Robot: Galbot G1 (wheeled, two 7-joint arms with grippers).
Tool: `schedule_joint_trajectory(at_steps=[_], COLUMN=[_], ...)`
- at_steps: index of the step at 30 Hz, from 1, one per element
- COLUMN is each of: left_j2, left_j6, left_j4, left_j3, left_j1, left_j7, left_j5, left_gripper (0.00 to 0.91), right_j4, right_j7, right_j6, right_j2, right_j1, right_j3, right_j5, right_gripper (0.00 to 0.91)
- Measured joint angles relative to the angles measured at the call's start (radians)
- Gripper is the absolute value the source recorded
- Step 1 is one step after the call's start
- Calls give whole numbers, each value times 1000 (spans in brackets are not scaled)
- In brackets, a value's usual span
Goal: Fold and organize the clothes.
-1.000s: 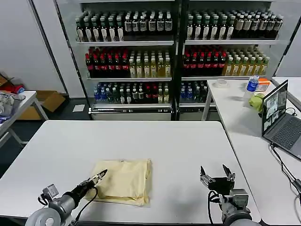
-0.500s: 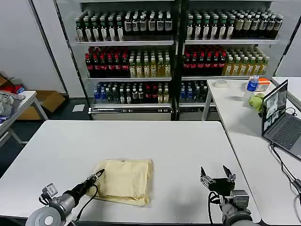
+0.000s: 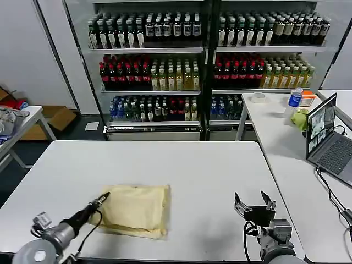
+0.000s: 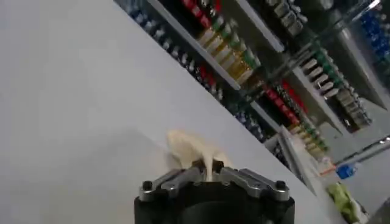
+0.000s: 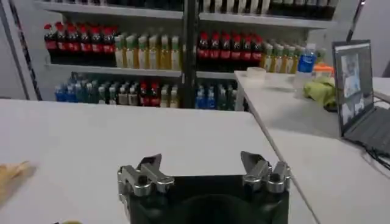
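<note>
Counter (image 3: 220, 165) space carried the folded clothes (image 3: 135, 209) near its front edge, left of centre. Left claw (image 3: 102, 198) pinched their left edge shut, probably to drag them. Right claw (image 3: 254, 202) waited wide open, empty, front right.

We record one item, the clothes (image 3: 135, 209): a pale yellow, cream-coloured soft garment folded into a flat, roughly rectangular bundle with slightly rumpled edges, lying on the white table (image 3: 181, 165) toward its near edge and left of its middle, its left edge pinched up.
</note>
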Motion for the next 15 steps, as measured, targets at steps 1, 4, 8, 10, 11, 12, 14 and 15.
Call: schedule_joint_trajectory(at_steps=[1, 4, 8, 10, 11, 12, 14, 15], left_j2=[14, 64, 150, 195, 222, 241, 273, 284], left_j6=[0, 2, 3, 3, 3, 3, 3, 1], left_j4=[0, 1, 8, 7, 4, -1, -16, -25], left_j3=[-21, -96, -206, -246, -263, -277, -293, -296], left_j1=[5, 21, 33, 33, 33, 32, 36, 39], left_j7=[2, 11, 32, 43, 48, 52, 58, 58], left_j5=[0, 8, 46, 69, 84, 98, 140, 163], left_gripper=[20, 20, 20, 20, 20, 20, 10, 20], right_j4=[-2, -8, -13, -15, -15, -15, -15, -15], right_j7=[0, 0, 0, 0, 0, 0, 0, 0], right_j6=[0, 0, 0, 0, 0, 0, 1, 1], right_j2=[1, 5, 7, 10, 12, 14, 17, 19], right_j1=[3, 14, 26, 32, 33, 33, 33, 32], right_j3=[-3, -10, -17, -20, -21, -22, -22, -22], right_j5=[2, 6, 9, 9, 9, 9, 7, 6], right_gripper=[907, 907, 907, 907, 907, 907, 907, 907])
